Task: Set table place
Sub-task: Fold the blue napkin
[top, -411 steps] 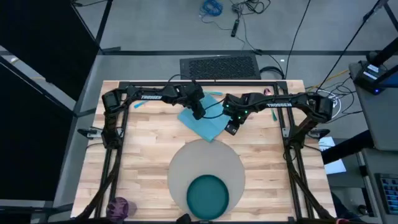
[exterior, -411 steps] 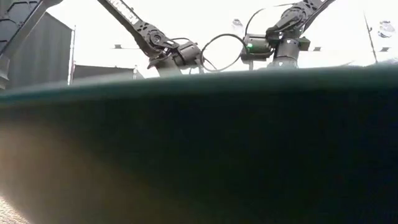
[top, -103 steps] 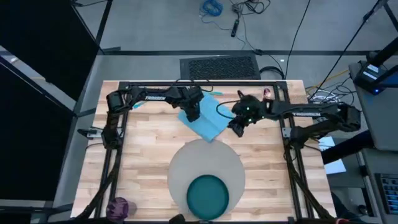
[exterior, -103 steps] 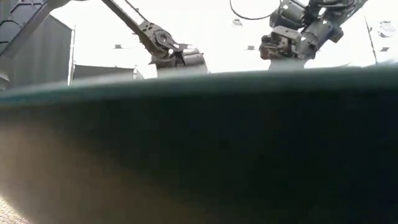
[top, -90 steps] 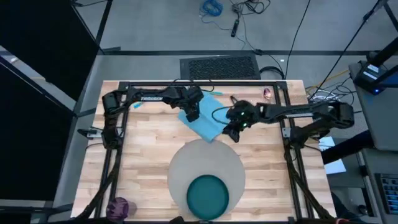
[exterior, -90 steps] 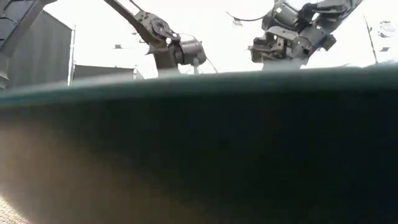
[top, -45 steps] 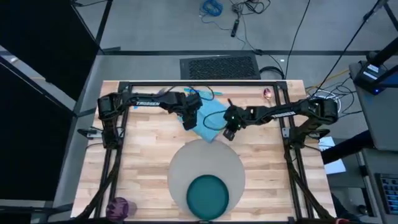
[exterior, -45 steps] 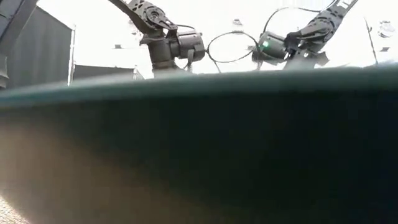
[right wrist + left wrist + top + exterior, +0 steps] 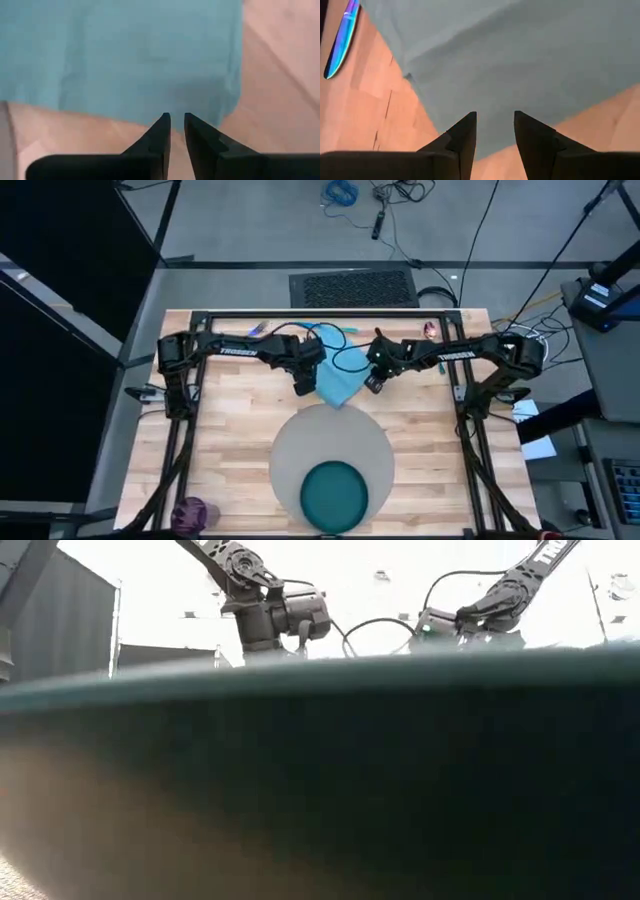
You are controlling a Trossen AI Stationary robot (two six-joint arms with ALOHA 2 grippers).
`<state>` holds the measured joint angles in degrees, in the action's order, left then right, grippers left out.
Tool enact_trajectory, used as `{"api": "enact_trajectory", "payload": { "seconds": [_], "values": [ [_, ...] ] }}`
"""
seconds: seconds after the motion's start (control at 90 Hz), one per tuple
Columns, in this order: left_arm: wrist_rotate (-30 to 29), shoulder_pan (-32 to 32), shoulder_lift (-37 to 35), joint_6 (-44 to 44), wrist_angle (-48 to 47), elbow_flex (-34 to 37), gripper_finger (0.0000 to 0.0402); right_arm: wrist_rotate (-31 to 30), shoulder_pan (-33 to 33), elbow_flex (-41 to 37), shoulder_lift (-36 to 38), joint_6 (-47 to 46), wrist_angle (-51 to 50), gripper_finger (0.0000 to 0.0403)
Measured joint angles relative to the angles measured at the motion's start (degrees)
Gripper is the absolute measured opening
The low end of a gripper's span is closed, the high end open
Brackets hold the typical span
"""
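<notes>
The napkin (image 9: pixel 338 376) lies flat — my left jaws (image 9: pixel 495 131) slightly parted, right jaws (image 9: pixel 177 131) nearly closed, both empty; pinch opposite edges evenly.

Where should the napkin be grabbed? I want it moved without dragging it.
Take the napkin by a free corner or edge, coming from above. It lies flat on the table, so only its thin border offers grip; its near corner reaches the mat.
</notes>
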<state>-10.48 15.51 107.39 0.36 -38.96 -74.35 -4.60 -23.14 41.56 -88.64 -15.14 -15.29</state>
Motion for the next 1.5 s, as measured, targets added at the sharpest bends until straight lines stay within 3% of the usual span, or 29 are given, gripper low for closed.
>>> {"api": "enact_trajectory", "payload": {
  "seconds": [0.189,0.311,0.544,0.667,0.778,1.022,1.5],
  "values": [
    [0.0,-0.2,0.0,0.0,0.5,0.0,0.0116,-1.0,-2.8,0.0,0.0,-0.2,0.1,0.0069],
    [0.0,-0.2,0.0,0.0,0.5,0.0,0.0116,3.2,-4.6,0.0,0.0,-1.3,0.1,0.0093],
    [0.2,-0.3,0.0,0.0,1.0,0.0,0.0116,4.7,-4.7,0.2,-3.5,-1.2,1.2,0.0144],
    [0.4,-0.7,0.0,-0.1,1.0,0.0,0.0116,3.9,-4.7,0.3,-4.9,-0.1,1.4,0.0152],
    [0.5,-1.1,0.0,-0.1,1.0,0.0,0.0116,3.0,-4.4,0.3,-4.6,0.2,1.2,0.0123],
    [0.5,-1.0,0.0,-0.1,1.0,0.0,0.0116,3.1,-4.5,-0.1,-1.7,1.2,-0.5,0.0011],
    [0.5,-1.0,0.0,-0.2,1.2,0.0,0.0116,3.2,-4.1,3.2,-0.8,1.8,-2.1,0.0001]
  ]
}}
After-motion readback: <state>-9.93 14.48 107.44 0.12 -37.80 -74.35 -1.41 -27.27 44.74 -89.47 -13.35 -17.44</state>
